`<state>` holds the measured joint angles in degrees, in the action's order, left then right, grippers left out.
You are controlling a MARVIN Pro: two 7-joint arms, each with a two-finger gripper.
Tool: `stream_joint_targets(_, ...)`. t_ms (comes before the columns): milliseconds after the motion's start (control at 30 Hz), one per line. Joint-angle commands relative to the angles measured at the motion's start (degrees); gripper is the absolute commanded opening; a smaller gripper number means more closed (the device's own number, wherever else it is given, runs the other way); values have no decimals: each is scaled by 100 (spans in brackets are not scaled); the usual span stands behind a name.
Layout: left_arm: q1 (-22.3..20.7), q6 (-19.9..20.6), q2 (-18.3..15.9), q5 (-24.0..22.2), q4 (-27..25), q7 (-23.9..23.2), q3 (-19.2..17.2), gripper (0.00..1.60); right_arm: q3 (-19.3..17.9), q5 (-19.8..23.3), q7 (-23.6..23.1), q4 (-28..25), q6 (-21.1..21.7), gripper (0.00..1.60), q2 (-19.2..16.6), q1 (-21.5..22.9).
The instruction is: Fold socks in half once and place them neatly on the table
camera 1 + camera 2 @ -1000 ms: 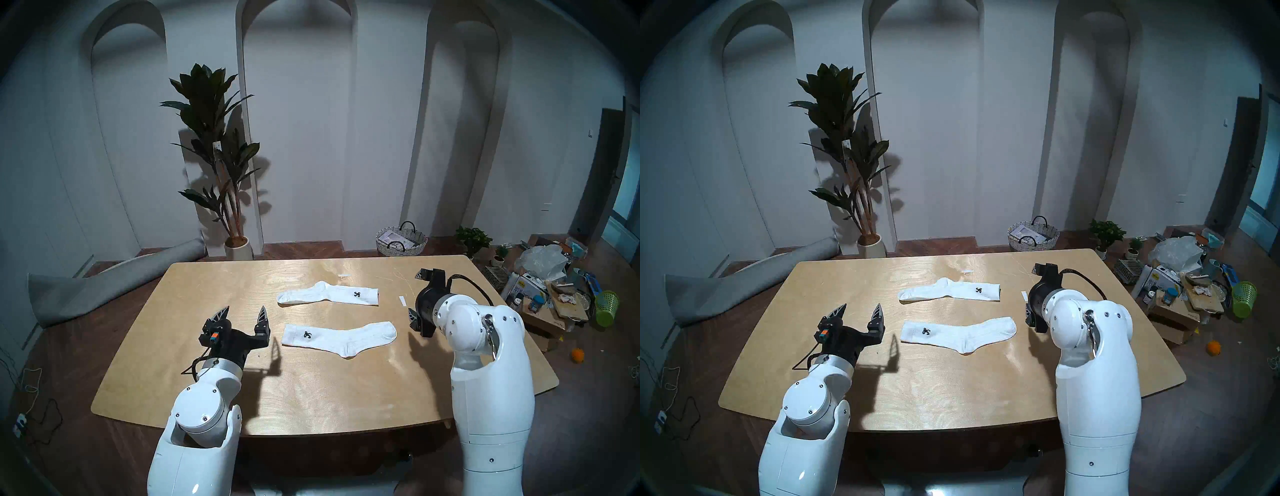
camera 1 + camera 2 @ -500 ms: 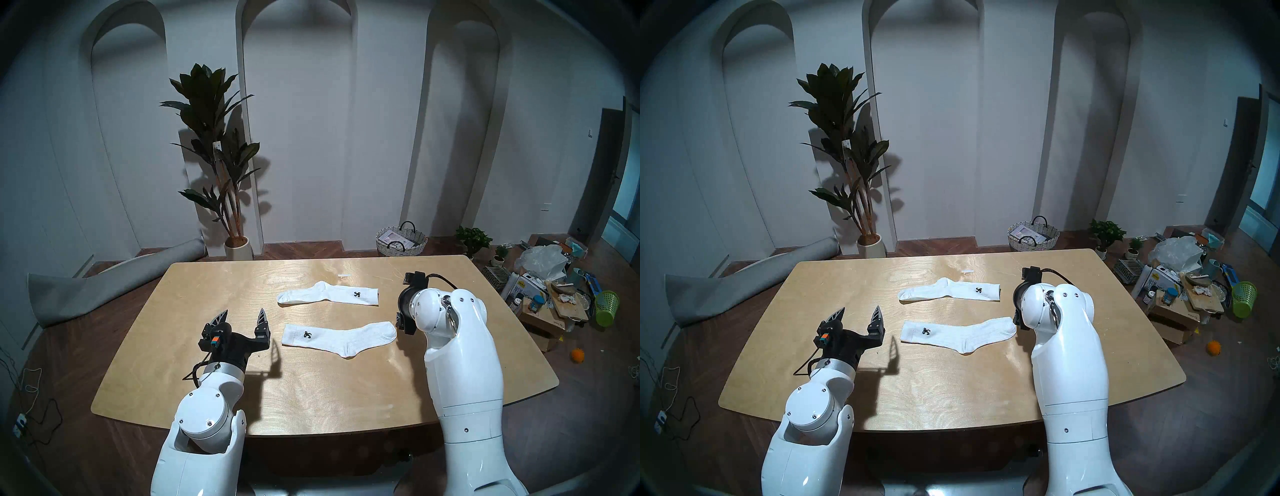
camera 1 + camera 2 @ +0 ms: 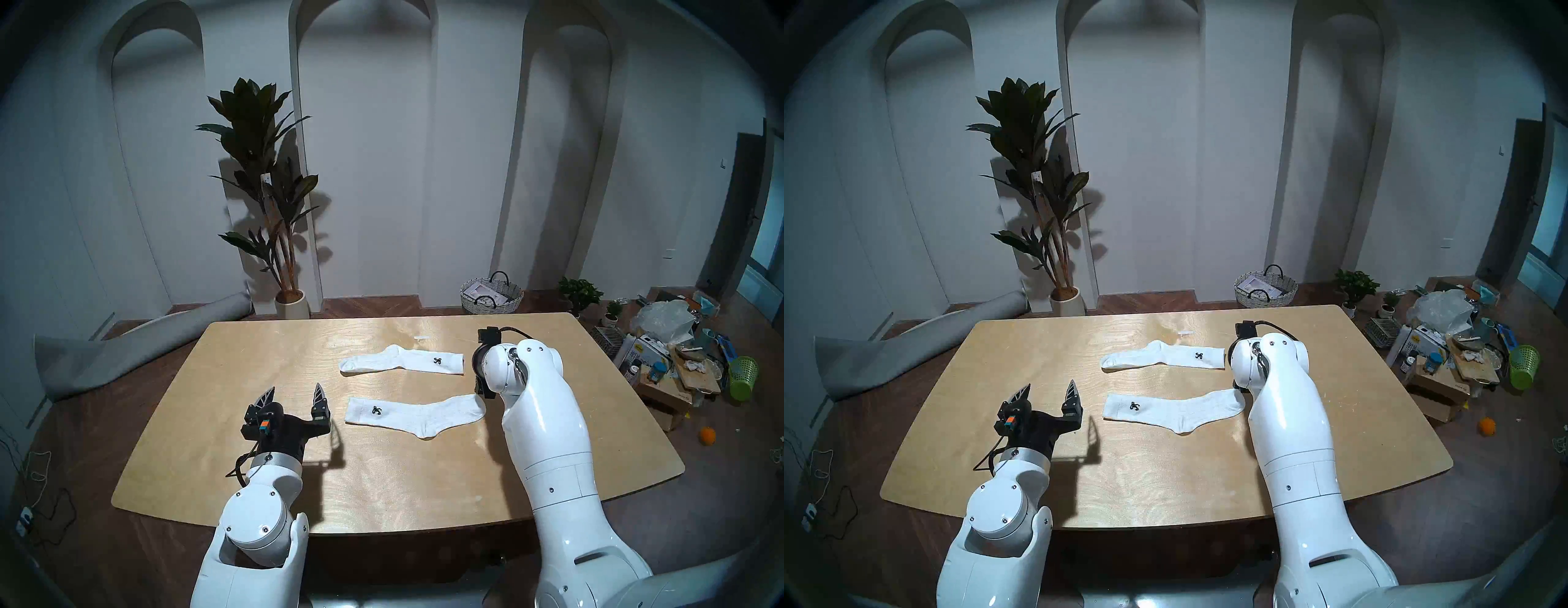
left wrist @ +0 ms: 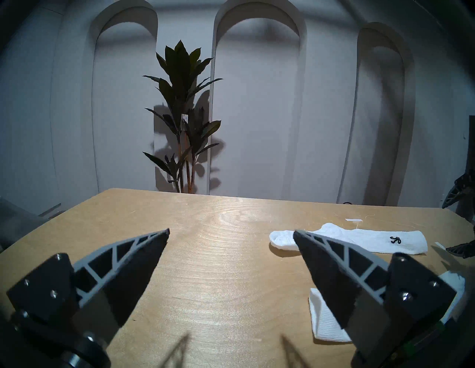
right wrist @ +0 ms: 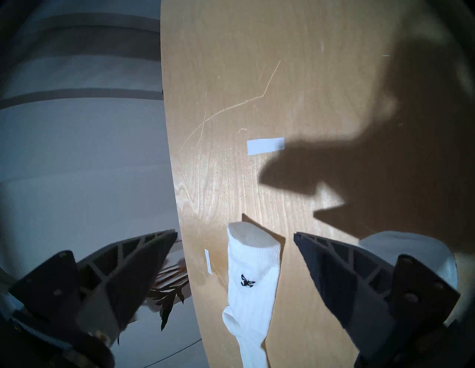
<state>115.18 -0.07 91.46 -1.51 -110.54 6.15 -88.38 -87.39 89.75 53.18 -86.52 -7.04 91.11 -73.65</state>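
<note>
Two white socks lie flat and unfolded on the plywood table point(image 3: 382, 488). The far sock point(image 3: 401, 360) has its cuff and black logo to the right. The near sock point(image 3: 415, 414) has its cuff and logo to the left. My left gripper point(image 3: 295, 387) is open and empty, just left of the near sock's cuff point(image 4: 323, 321). My right gripper point(image 5: 235, 233) is open and empty. It hovers by the socks' right ends, over the far sock's cuff point(image 5: 253, 257) and beside the near sock's toe point(image 5: 401, 242). In the head views my right arm point(image 3: 522, 382) hides its fingers.
Two small white paper strips lie on the table, one behind the far sock point(image 3: 422, 338) and one right of its cuff point(image 5: 266, 146). On the floor are a wicker basket point(image 3: 492, 295), a potted plant point(image 3: 263, 170), a rolled mat point(image 3: 127, 352) and clutter at the right point(image 3: 670, 352).
My right arm has swung left from the table's right side to the socks' right ends, gripper still open. My left gripper has drawn back slightly towards me. The socks have not moved.
</note>
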Motion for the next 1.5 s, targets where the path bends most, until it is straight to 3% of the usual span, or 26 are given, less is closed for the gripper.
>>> stream_joint_targets(0,19,-31,7,-82,-279,196,14,160,16,132,391,-317,-8,160,161,68)
stream_joint_targets(100,-15,-34,51,-85,-293,302,-61,160,-13,162,550,-439,-49,160,147,-98)
stream_joint_targets(233,-38,-28,72,-78,-308,360,-100,160,-23,165,412,-366,-6,160,68,-138)
stream_joint_targets(300,-41,-30,69,-79,-311,380,-100,160,-39,183,265,-310,26,160,36,-141)
stream_joint_targets(367,-26,-72,35,-137,-298,446,-40,160,-76,329,-182,-177,207,160,3,-137)
stream_joint_targets(467,-20,-121,11,-160,-271,512,10,160,-128,463,-302,-67,330,160,13,-81)
stream_joint_targets(567,-28,-131,-22,-192,-257,631,89,160,-148,538,-720,120,440,160,11,-14)
stream_joint_targets(1467,-121,-25,-116,-326,-248,1131,275,160,223,254,-1265,826,714,160,-290,226)
